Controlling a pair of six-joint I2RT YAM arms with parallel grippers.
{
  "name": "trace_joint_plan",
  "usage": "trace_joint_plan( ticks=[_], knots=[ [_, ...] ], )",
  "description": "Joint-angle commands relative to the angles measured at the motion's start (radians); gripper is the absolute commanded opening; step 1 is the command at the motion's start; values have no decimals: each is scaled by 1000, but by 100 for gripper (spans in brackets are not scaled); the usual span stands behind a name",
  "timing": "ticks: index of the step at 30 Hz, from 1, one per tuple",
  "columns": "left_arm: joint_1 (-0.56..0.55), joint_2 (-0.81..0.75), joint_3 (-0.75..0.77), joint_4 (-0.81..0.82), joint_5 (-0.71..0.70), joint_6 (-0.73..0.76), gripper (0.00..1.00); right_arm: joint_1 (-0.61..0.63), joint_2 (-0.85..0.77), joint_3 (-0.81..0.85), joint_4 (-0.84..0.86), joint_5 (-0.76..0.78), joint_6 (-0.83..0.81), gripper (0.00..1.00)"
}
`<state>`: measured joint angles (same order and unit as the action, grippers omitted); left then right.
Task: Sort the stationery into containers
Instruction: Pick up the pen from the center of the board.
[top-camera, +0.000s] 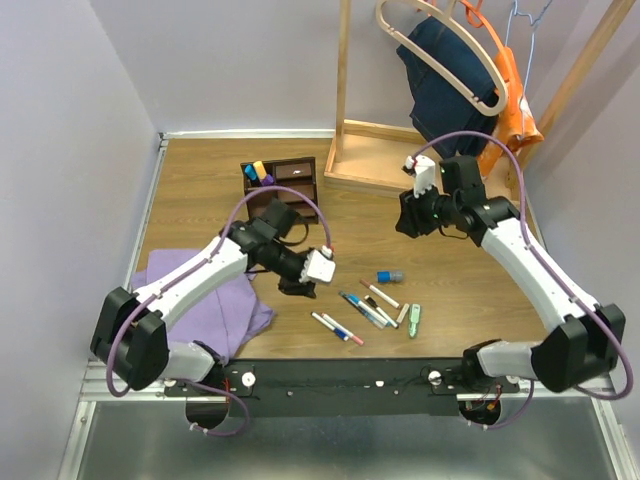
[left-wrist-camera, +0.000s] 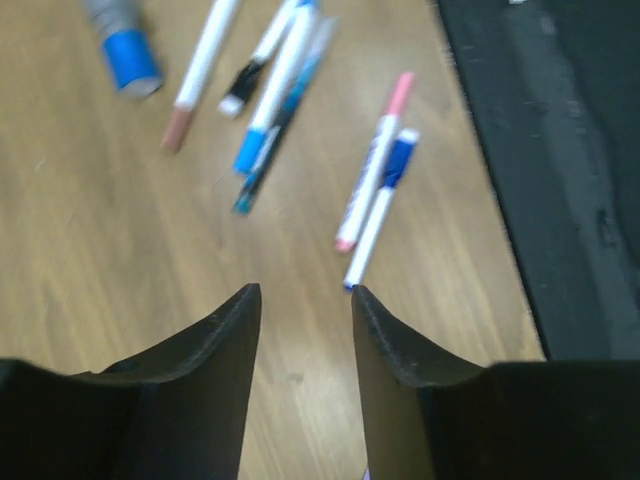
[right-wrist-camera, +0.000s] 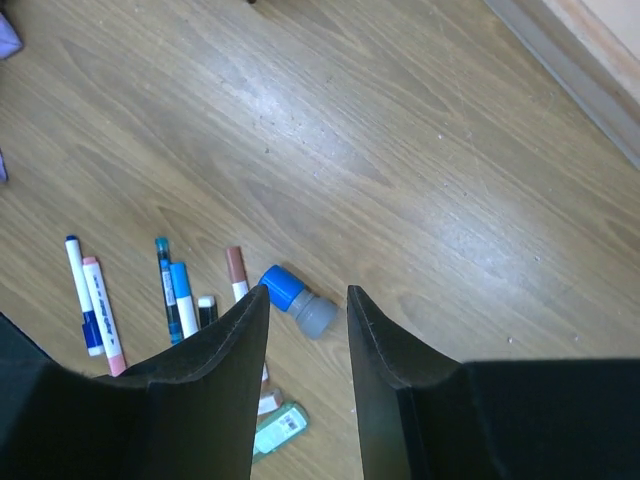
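Top view: pens (top-camera: 365, 310) lay scattered on the table (top-camera: 200, 190) before my bases, organiser (top-camera: 283, 182) beyond my left arm; left wrist: left gripper (left-wrist-camera: 303, 293) stood parted, empty, near a white-and-blue pen (left-wrist-camera: 377, 222); right wrist: right gripper (right-wrist-camera: 308, 292) parted, empty, blue-grey cylinder (right-wrist-camera: 300, 302) showing between its fingers.

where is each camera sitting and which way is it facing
Top external: above and behind the arms, facing down on the table, the organiser and loose pens; both arms show, bases at the bottom.
Left wrist: on the left arm, facing down past the open left gripper at pens.
Right wrist: on the right arm, facing down past the open right gripper at the table.
Shared: all three see the blue-grey cylinder.
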<state>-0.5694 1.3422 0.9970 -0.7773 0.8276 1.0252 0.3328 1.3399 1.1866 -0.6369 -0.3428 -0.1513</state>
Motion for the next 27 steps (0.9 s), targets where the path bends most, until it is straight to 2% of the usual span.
trace_joint_plan(
  ticks=[1, 5, 9, 17, 27],
  knots=[
    [-145, 50, 34, -74, -70, 59, 47, 2, -131, -42, 14, 19, 22, 45],
    [-288, 150, 98, -122, -127, 50, 40, 0, -201, 16, 23, 48, 41, 45],
    [-355, 186, 89, -77, -154, 12, 37, -26, -260, 45, 31, 62, 61, 45],
    [-405, 250, 48, -33, -165, -30, 35, -98, -337, 22, 17, 64, 70, 45],
    [-420, 314, -3, 131, -208, -82, 36, -144, -375, -31, 19, 36, 87, 45]
  ],
)
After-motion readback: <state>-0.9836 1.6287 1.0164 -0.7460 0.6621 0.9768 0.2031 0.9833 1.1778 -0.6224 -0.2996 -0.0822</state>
